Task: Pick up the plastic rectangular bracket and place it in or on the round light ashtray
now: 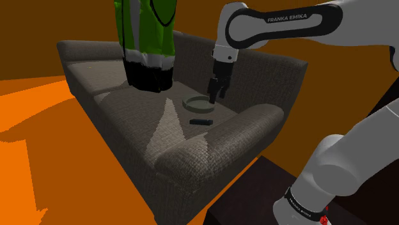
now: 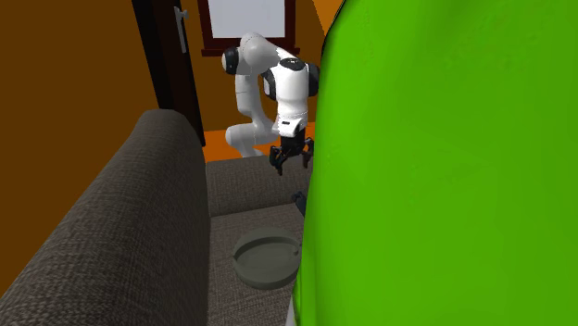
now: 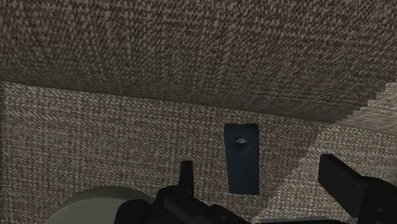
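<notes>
- On the sofa (image 1: 160, 128) seat, the bracket (image 1: 201, 121) lies flat near the ashtray (image 1: 197, 102).
- The gripper (image 1: 216, 96) hovers above, fingers spread and empty, likely so they can straddle the bracket.

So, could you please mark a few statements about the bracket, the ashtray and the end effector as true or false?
1. The end effector is open and holds nothing. True.
2. The bracket lies inside the ashtray. False: it lies flat on the sofa seat, beside the ashtray and apart from it.
3. The ashtray sits on the sofa seat. True.
4. The bracket is bright green. False: it is dark; the bright green thing is the large green object standing on the sofa.
5. The bracket has a small hole near one end. True, as the wrist view shows.
</notes>
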{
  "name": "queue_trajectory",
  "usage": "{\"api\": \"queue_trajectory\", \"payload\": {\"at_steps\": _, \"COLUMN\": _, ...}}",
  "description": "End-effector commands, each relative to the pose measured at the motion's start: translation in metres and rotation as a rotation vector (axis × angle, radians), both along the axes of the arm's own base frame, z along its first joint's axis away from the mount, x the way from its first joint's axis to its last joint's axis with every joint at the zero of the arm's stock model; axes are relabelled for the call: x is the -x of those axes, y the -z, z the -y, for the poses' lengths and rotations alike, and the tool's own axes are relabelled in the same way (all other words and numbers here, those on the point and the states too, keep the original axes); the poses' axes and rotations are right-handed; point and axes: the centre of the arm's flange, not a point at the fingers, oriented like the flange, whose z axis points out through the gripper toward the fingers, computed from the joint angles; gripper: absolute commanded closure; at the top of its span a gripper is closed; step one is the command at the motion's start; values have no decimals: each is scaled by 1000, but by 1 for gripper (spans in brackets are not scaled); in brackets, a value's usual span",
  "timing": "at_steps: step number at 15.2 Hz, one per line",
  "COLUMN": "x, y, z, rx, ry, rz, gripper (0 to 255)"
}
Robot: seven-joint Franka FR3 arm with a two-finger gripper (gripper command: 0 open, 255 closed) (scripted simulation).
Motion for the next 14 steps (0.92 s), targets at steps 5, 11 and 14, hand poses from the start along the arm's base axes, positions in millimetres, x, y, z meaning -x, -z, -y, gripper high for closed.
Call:
{"api": "queue_trajectory", "payload": {"at_steps": 5, "x": -28, "y": 37, "z": -13, "rx": 5, "ry": -27, "rz": -12, "gripper": 0}}
{"api": "queue_trajectory", "payload": {"at_steps": 11, "x": -26, "y": 61, "z": -14, "rx": 5, "ry": -27, "rz": -12, "gripper": 0}}
{"api": "queue_trajectory", "payload": {"at_steps": 14, "x": -26, "y": 61, "z": -14, "rx": 5, "ry": -27, "rz": -12, "gripper": 0}}
